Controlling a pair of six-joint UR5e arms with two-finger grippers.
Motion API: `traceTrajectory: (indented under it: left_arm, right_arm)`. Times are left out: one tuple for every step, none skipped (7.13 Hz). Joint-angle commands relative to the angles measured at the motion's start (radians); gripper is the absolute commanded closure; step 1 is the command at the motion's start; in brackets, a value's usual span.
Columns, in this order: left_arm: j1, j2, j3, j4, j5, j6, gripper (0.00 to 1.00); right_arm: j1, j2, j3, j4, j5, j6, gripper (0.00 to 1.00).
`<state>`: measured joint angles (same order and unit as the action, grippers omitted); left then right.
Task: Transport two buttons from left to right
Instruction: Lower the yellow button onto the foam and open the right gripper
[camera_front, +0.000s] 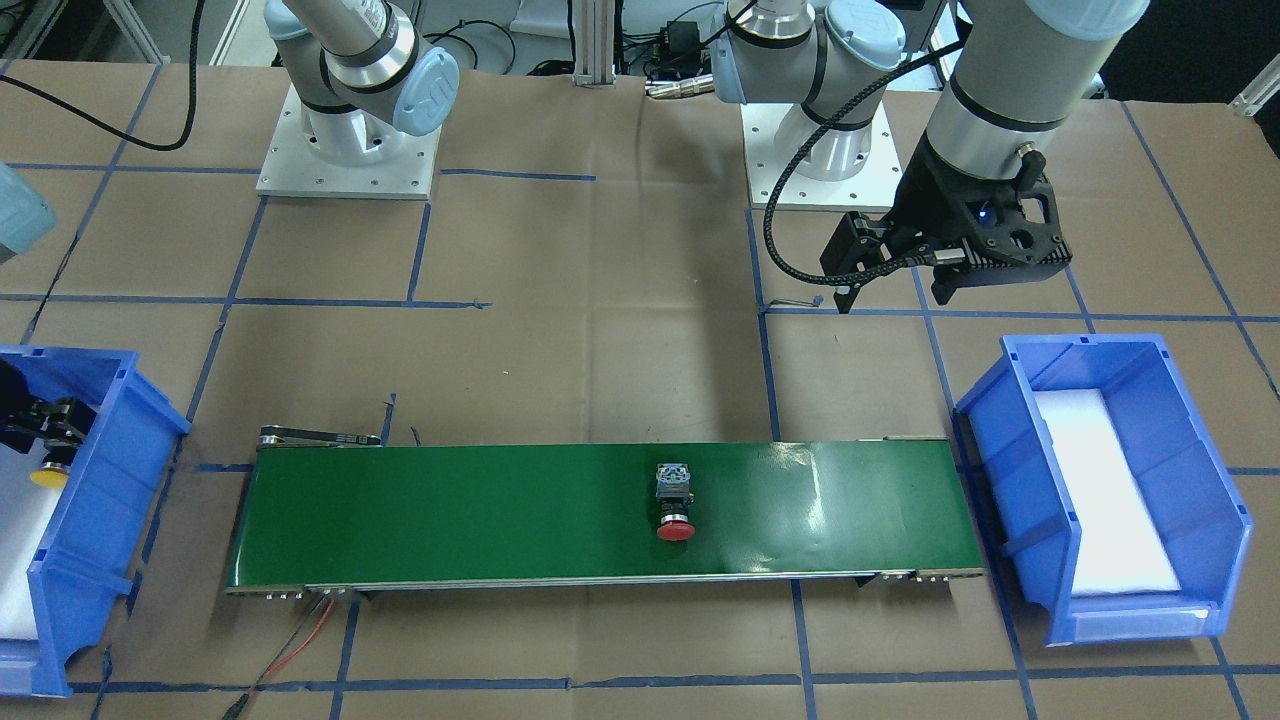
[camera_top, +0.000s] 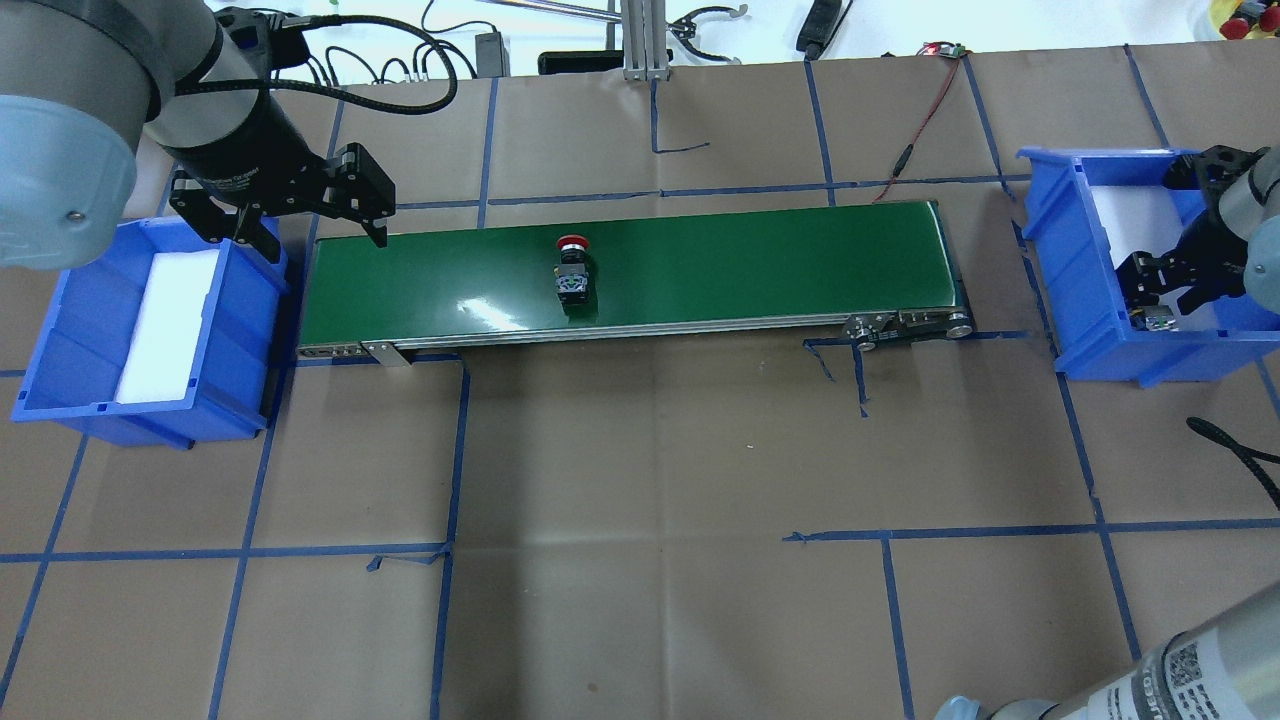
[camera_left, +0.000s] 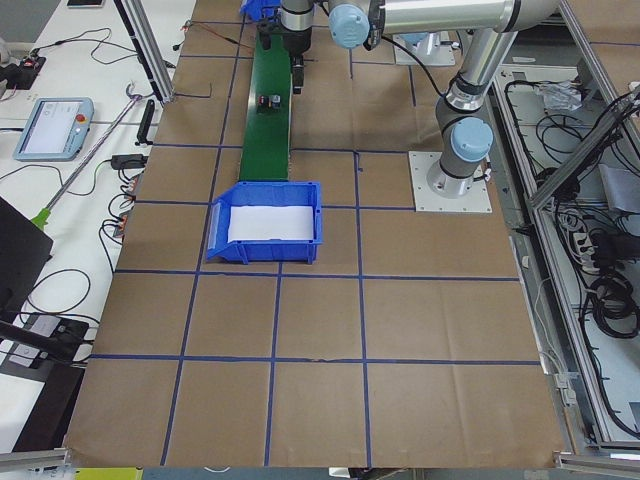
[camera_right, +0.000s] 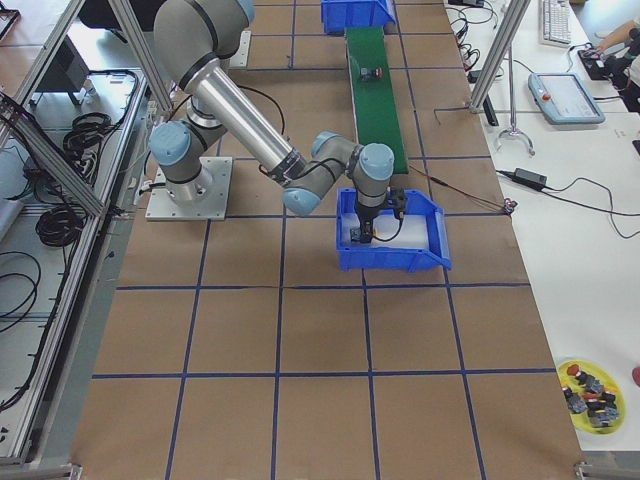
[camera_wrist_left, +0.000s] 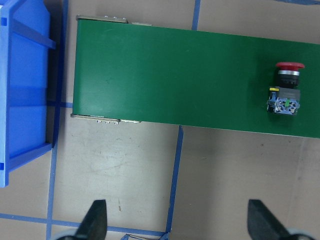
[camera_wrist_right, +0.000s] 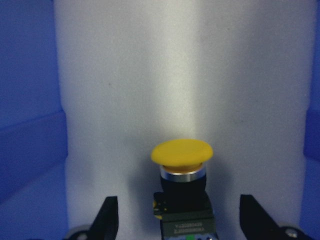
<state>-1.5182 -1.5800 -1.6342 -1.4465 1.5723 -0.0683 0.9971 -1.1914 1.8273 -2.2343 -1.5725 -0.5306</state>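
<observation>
1. Yellow-capped button (camera_wrist_right: 182, 170) sits closest to the right wrist camera. It lies on its side on a white foam pad (camera_wrist_right: 180, 75), with its cap pointing away from the lens.
2. To either side of it stand the fingers of the right gripper (camera_wrist_right: 179, 215), spread wide and clear of the button's body, so nothing is grasped.
3. Around the pad rise the walls of the blue right bin (camera_wrist_right: 30, 100), with the gripper lowered inside it.
4. Beyond that bin a green conveyor belt (camera_top: 750, 270) runs along the brown paper table (camera_top: 650, 500) toward the robot's left.
5. On the belt, somewhat left of its middle, the red-capped button (camera_top: 571, 272) lies on its side. Its cap faces away from the robot and its grey end block faces toward it.
6. Farther on, the left gripper (camera_wrist_left: 177, 220) hangs above the table by the belt's left end, with its fingers parted and empty.
7. Farthest along, just past that belt end, stands the blue left bin (camera_top: 70, 330), lined with its own white pad (camera_top: 165, 320).
</observation>
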Motion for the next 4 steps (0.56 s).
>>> traceTrajectory:
  left_arm:
    - [0.000, 0.000, 0.000, 0.000, 0.000, -0.001, 0.00]
    - [0.000, 0.000, 0.000, 0.000, -0.002, -0.002, 0.00]
    - [0.000, -0.002, 0.002, 0.000, -0.002, -0.002, 0.00]
    - [0.000, -0.002, 0.002, 0.000, -0.002, -0.004, 0.00]
  right_arm:
    - [0.000, -0.011, -0.011, 0.001, 0.000, 0.000, 0.01]
    - [0.002, -0.016, -0.019, 0.001, -0.001, 0.003, 0.01]
    - [0.006, -0.029, -0.052, 0.013, -0.003, 0.000, 0.01]
    - [0.012, -0.068, -0.095, 0.047, 0.000, -0.002, 0.00]
